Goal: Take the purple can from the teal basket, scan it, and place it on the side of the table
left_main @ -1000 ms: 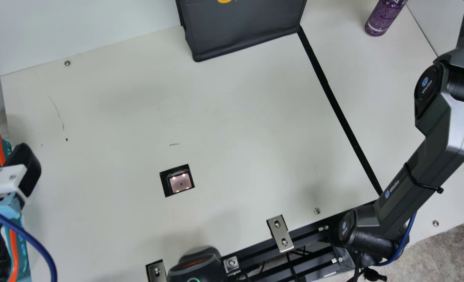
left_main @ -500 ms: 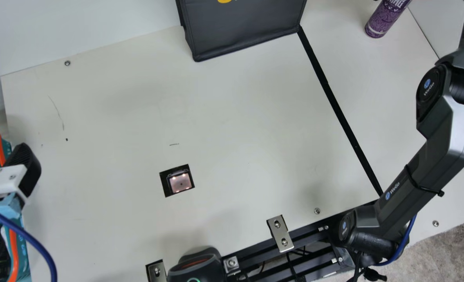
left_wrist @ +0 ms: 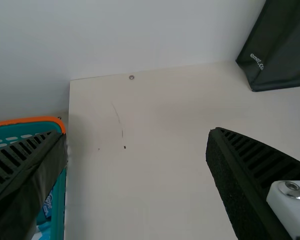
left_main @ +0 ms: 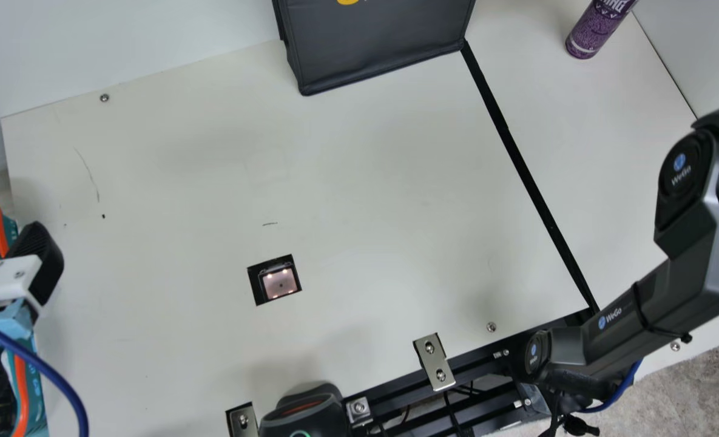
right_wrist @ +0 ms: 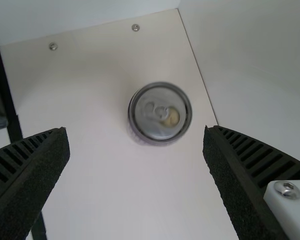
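Toward two o'clock in the main view, upright on the table (left_main: 359, 182): the purple can (left_main: 596, 30), out of the basket and free of both grippers.
In the right wrist view, silver lid and pull tab seen beyond the right gripper (right_wrist: 136, 131), with ribbed fingers spread wide and apart from the can. Between three and four o'clock in the main view, the right arm (left_main: 687, 285), bent; at nine o'clock, the left gripper (left_main: 40, 267), beside the orange-rimmed teal basket (left_main: 8, 230), also wide open, with table surface seen between its fingers in the left wrist view. At twelve, a black bag (left_main: 374, 42); from its corner toward four o'clock, a black stripe (left_main: 517, 155). Between seven and eight, a lit square window (left_main: 280, 284) set in the table.
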### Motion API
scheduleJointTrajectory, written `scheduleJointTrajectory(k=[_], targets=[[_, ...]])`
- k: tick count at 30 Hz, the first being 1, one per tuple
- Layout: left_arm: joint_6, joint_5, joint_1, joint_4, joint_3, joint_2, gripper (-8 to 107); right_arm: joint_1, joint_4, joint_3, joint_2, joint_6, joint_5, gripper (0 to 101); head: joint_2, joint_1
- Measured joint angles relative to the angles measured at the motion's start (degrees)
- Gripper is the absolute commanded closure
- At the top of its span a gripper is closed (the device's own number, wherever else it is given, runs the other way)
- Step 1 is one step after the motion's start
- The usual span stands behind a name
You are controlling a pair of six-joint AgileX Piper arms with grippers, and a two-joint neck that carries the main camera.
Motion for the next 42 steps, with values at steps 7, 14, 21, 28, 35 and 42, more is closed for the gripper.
scheduleJointTrajectory(k=[7, 14, 21, 28, 35, 42], targets=[[0.0, 0.0, 0.0, 0.0, 0.0, 0.0, 9, 2.1, -2.2, 9.9, -10.5, 3.6, -1.6, 6, 0.0, 0.0], [0.0, 0.0, 0.0, 0.0, 0.0, 0.0, 9, 4.6, -4.6, 19.6, -21.7, 8.5, -1.3, 6, 0.0, 0.0], [0.7, 4.2, 2.9, -0.6, -2.0, -2.2, 9, 8.0, -3.9, 22.6, -27.2, 9.9, 0.3, 6, 4.0, 0.0], [1.9, 11.3, 7.0, -1.6, -4.6, -5.0, 9, 12.9, -4.6, 25.7, -34.2, 11.6, 2.2, 6, 13.3, 0.0], [3.3, 18.2, 11.2, -2.7, -7.1, -7.7, 9, 17.8, -4.6, 28.6, -41.1, 13.5, 4.2, 6, 19.7, 0.0], [3.3, 21.1, 12.3, -2.8, -7.8, -8.5, 9, 22.9, -4.9, 31.6, -48.1, 15.5, 6.1, 6, 19.8, 0.0]])
